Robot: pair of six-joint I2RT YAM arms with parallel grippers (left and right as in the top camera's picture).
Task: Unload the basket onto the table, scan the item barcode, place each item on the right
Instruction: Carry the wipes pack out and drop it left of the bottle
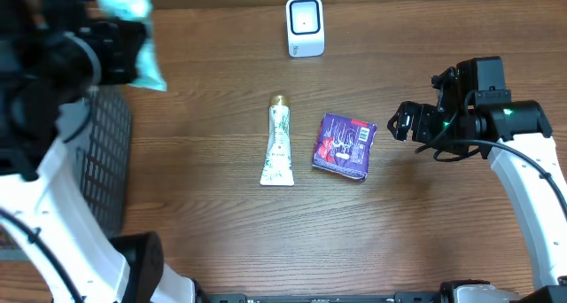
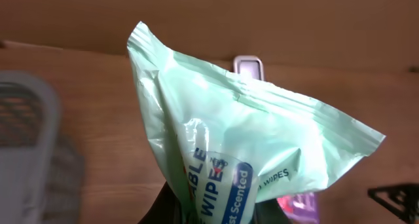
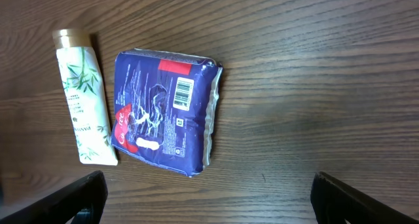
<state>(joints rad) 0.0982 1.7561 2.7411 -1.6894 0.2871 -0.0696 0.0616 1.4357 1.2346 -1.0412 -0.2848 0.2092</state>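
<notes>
Overhead, the left gripper (image 1: 120, 50) sits at the far left corner of the table (image 1: 204, 241), above the basket (image 1: 106, 161), closed on one end of a pale green pack of wipes (image 1: 133, 24), which it holds in the air well apart from the white scanner (image 1: 305, 26) at the back edge. The left wrist view shows the soft pack filling the frame, its free end fanned out and creased, with only the top of the scanner peeking out behind it. No barcode shows on the pack in any view, so the main risk is that the code faces away from the scanner window, or lies across a wrinkle of glossy film and will not read. The grip takes just the bottom of a limp bag, so a quick swing could let it flop, twist or slide out of the jaws. Since the pack hides most of the scanner from the wrist camera, a close approach could nudge the small unit or tip it. The right gripper (image 1: 403, 121) hangs wide open and empty just beside the purple packet (image 1: 345, 145), with a tube (image 1: 277, 143) further left. Both lie clear of a direct path, though a low pass might brush them.
</notes>
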